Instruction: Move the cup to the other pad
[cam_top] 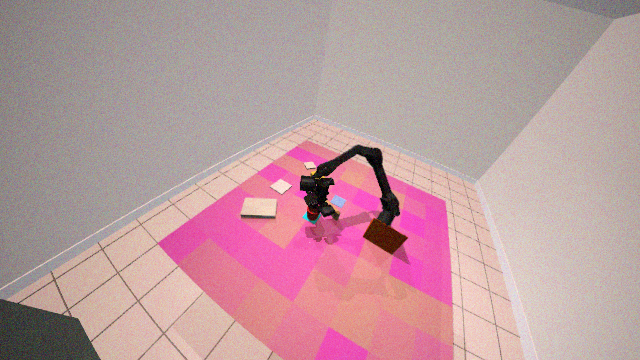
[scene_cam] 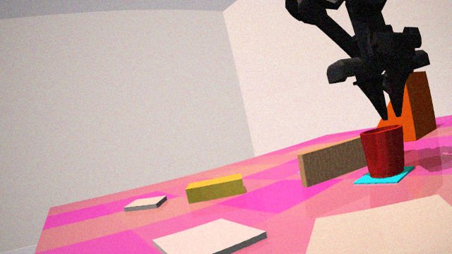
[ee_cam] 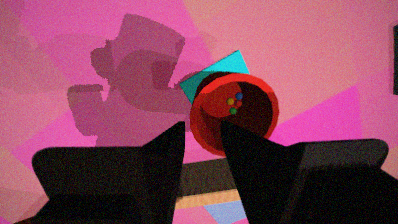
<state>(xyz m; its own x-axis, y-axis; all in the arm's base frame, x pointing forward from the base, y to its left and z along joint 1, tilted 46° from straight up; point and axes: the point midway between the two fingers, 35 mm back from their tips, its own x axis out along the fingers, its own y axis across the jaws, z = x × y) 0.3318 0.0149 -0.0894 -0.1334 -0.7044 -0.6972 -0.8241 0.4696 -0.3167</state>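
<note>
The red cup (cam_top: 313, 215) (scene_cam: 383, 153) (ee_cam: 257, 117) stands upright on the cyan pad (cam_top: 306, 216) (scene_cam: 364, 180) (ee_cam: 232, 63). Several small marbles (ee_cam: 230, 101) lie inside it in the wrist view. My gripper (scene_cam: 392, 118) (ee_cam: 202, 126) is partly open and holds nothing. Its fingertips are just above the cup's rim in the exterior view, clear of the cup. The other pad, light blue (cam_top: 338, 201) (ee_cam: 227, 210), lies beyond the brown block and bears nothing that I can see. The cup hides part of the cyan pad.
A brown block (scene_cam: 328, 162) (ee_cam: 207, 177) stands close beside the cup, between the two pads. An orange block (cam_top: 385, 235) (scene_cam: 420, 106) stands near the arm's base. A yellow block (scene_cam: 215, 188), two white tiles (scene_cam: 208, 236) (scene_cam: 145, 204) and a cream slab (cam_top: 259, 207) (scene_cam: 381, 226) lie around.
</note>
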